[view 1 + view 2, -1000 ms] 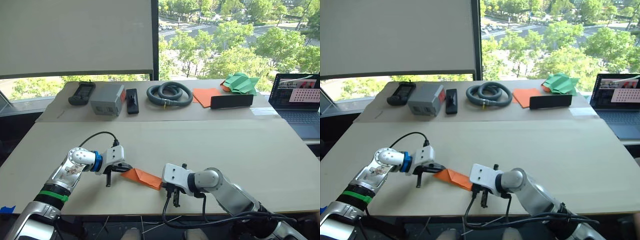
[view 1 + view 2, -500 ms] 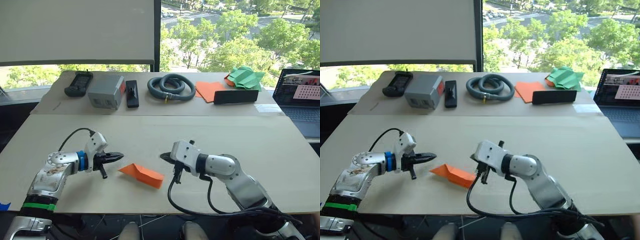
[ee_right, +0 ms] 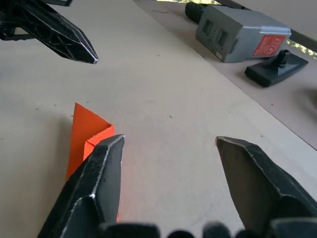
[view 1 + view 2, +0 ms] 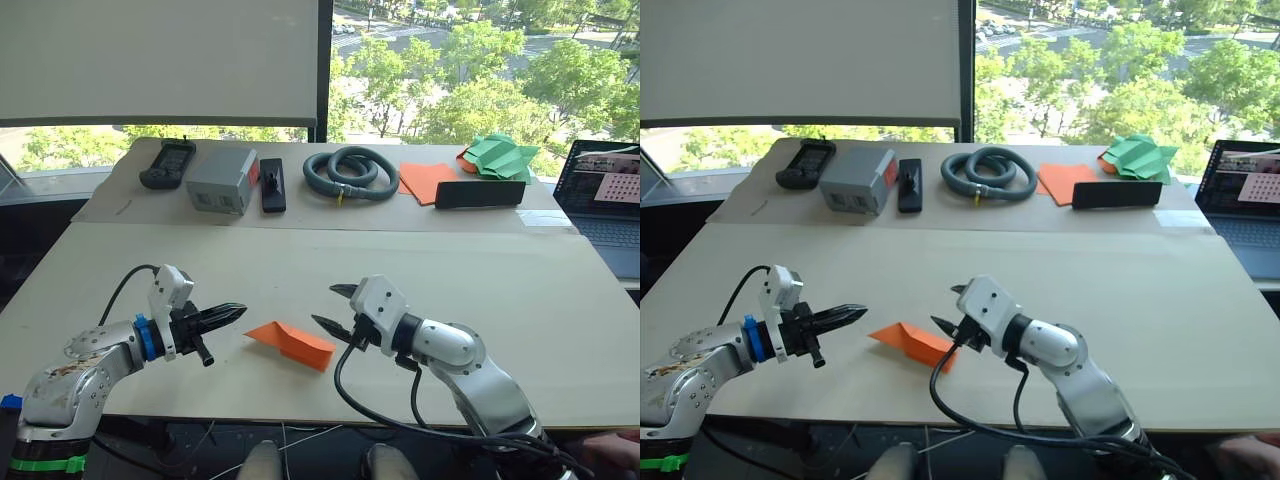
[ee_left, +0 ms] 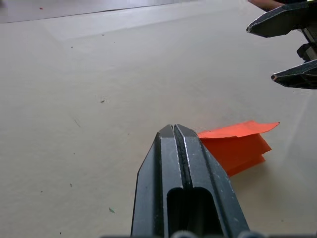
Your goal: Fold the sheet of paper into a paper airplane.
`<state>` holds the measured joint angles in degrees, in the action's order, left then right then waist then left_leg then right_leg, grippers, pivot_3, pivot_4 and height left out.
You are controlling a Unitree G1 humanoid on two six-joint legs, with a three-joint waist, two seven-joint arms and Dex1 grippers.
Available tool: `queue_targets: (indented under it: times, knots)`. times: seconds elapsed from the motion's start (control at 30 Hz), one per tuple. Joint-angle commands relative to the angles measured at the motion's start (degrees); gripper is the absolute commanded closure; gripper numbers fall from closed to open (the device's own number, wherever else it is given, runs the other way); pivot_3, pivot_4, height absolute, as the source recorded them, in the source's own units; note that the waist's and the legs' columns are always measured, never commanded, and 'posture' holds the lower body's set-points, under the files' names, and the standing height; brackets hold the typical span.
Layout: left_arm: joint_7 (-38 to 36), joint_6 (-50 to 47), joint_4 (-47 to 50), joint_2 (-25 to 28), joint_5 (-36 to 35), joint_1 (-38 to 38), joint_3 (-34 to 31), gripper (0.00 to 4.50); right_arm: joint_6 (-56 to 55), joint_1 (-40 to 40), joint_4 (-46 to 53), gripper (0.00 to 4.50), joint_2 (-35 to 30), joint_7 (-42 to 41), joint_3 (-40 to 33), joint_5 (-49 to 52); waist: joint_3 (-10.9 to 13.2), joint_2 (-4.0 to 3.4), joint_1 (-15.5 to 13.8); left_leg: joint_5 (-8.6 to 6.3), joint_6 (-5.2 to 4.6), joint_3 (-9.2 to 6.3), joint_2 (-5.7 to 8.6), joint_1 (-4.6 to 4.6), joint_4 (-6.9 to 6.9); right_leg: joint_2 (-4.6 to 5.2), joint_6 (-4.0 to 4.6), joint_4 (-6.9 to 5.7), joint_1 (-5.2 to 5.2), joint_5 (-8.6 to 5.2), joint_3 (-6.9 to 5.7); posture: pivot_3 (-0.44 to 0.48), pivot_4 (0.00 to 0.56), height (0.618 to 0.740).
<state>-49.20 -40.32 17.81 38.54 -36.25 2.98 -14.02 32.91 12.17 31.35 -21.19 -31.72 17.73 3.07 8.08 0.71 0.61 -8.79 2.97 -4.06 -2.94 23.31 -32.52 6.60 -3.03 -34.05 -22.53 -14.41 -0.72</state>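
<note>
The sheet of paper (image 4: 292, 342) is a narrow orange folded wedge lying flat on the table (image 4: 520, 300) near its front edge, with nothing holding it. My left gripper (image 4: 238, 312) is shut, its tips pointing at the wedge's left end from a short gap away. To the right of the wedge my right gripper (image 4: 331, 307) stands open, one finger above the other, just off the paper's right end. The left wrist view has the shut fingers (image 5: 173, 134) just short of the paper (image 5: 235, 148). In the right wrist view the paper (image 3: 86, 134) lies beside one spread finger.
On the rear board lie a black remote (image 4: 166, 163), a grey box (image 4: 222, 180), a black tool (image 4: 271, 186), a coiled grey hose (image 4: 350, 172), a flat orange sheet (image 4: 428, 180), a black bar (image 4: 480, 194) and green folded paper (image 4: 503, 156). A laptop (image 4: 610, 195) sits at the far right.
My right gripper has opened and lifted off the table beside the paper. My left gripper has drawn back leftward from the wedge's tip. The camera view has also shifted.
</note>
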Motion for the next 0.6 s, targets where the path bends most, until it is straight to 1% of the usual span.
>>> queue_targets:
  times: [0.03, 0.23, 0.37, 0.47, 0.53, 0.6]
  knots:
    - [3.0, -0.2, 3.4, -1.0, -1.9, 0.3, -2.0, 4.50, 0.0, 0.0, 1.9, 0.14, 1.2, 2.1, -2.5, 0.7, 0.0, 0.01, 0.0, 0.00, 0.00, 0.02, 0.00, 0.02, 0.00, 0.00, 0.00, -0.01, 0.00, 0.00, 0.00, 0.000, 0.150, 0.711]
    - [5.8, -1.3, 6.7, -1.6, -4.4, -1.0, -2.6, 4.50, 0.4, -0.3, 2.1, 0.14, 1.3, 3.1, -2.6, 1.1, 0.0, 0.03, 0.1, 0.02, -0.04, 0.03, -0.01, -0.08, -0.02, -0.08, -0.09, -0.10, 0.13, 0.17, 0.03, 0.000, 0.150, 0.711]
    - [6.2, -2.2, 8.9, -0.3, -5.9, -3.7, -4.2, 4.50, 2.3, -2.4, 4.5, 0.14, 2.7, 3.0, -5.3, 5.2, 0.0, 0.05, 0.1, 0.03, -0.04, 0.03, -0.02, -0.15, -0.02, -0.09, -0.09, -0.10, 0.22, 0.18, 0.03, 0.000, 0.150, 0.711]
    - [6.5, -3.4, 10.4, 0.3, -7.1, -5.7, -5.1, 3.67, 5.7, -5.7, 10.2, 0.10, 3.1, 0.3, -7.7, 12.7, 0.0, 0.04, 0.0, 0.02, -0.04, 0.03, -0.02, -0.12, -0.01, -0.08, -0.09, -0.09, 0.20, 0.17, 0.03, 0.000, 0.150, 0.711]
    - [6.4, -3.8, 11.4, 0.6, -8.1, -6.9, -5.3, 3.01, 8.4, -8.2, 13.9, 0.10, 2.1, -2.1, -8.9, 18.8, 0.0, 0.01, -0.1, 0.01, -0.03, 0.03, -0.02, -0.14, -0.02, -0.05, -0.09, -0.07, 0.25, 0.17, 0.03, 0.000, 0.150, 0.711]
    - [5.5, -3.6, 11.6, 1.4, -7.8, -8.8, -5.4, 2.33, 9.9, -10.6, 16.0, 0.10, -0.7, -4.9, -8.3, 22.1, 0.0, -0.02, 0.0, 0.00, -0.01, 0.03, -0.02, -0.13, -0.03, -0.02, -0.08, -0.02, 0.24, 0.16, 0.04, 0.000, 0.150, 0.711]
